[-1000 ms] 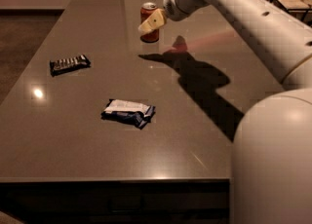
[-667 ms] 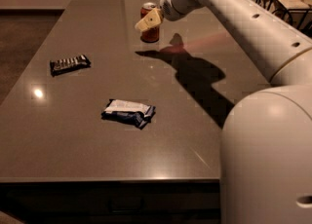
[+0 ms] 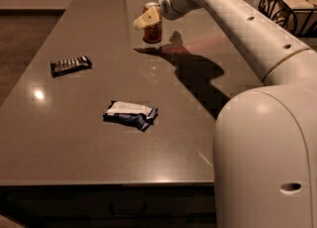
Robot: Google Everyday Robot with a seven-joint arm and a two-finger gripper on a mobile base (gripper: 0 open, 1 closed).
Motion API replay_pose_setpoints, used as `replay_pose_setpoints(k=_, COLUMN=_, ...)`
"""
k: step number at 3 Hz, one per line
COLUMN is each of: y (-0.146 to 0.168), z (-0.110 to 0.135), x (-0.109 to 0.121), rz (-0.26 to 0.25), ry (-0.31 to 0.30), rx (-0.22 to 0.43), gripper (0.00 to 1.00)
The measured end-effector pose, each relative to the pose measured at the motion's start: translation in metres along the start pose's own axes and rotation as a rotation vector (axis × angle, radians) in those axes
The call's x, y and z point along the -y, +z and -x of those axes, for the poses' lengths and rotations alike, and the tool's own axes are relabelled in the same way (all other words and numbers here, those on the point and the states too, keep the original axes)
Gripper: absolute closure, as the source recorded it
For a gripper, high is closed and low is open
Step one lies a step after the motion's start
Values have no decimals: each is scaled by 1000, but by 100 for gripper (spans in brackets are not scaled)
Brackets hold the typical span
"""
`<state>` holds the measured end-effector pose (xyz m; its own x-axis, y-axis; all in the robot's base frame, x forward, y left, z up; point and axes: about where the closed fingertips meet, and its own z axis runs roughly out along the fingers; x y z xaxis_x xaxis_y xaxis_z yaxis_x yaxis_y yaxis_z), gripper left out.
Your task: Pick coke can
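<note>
The coke can (image 3: 152, 31) is a small orange-red can with a silver top rim. It stands upright on the far part of the dark table (image 3: 99, 142). My gripper (image 3: 147, 18) reaches in from the upper right on the white arm (image 3: 233, 19). Its pale yellow tip lies in front of the can's upper left side, just below the level of the rim. Whether it touches the can does not show. The can's top is partly hidden by the gripper.
A dark snack bar (image 3: 71, 65) lies at the table's left. A blue and white wrapper (image 3: 131, 113) lies in the middle. A wire basket (image 3: 290, 4) stands at the back right. My robot's white body (image 3: 265, 157) fills the lower right.
The gripper has shifted a little to the left across the top of the can, and the arm has swung with it. The can and the wrappers have not moved.
</note>
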<state>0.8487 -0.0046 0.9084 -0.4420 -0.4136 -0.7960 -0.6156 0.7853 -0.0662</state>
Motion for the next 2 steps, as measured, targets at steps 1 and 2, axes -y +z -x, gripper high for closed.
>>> replay_pose_setpoints(k=1, y=6, z=4, x=0, rz=14, ry=12, rx=18, gripper=15)
replay_pose_setpoints(k=2, y=7, z=11, x=-3, rz=33, ry=12, rx=38, gripper=38)
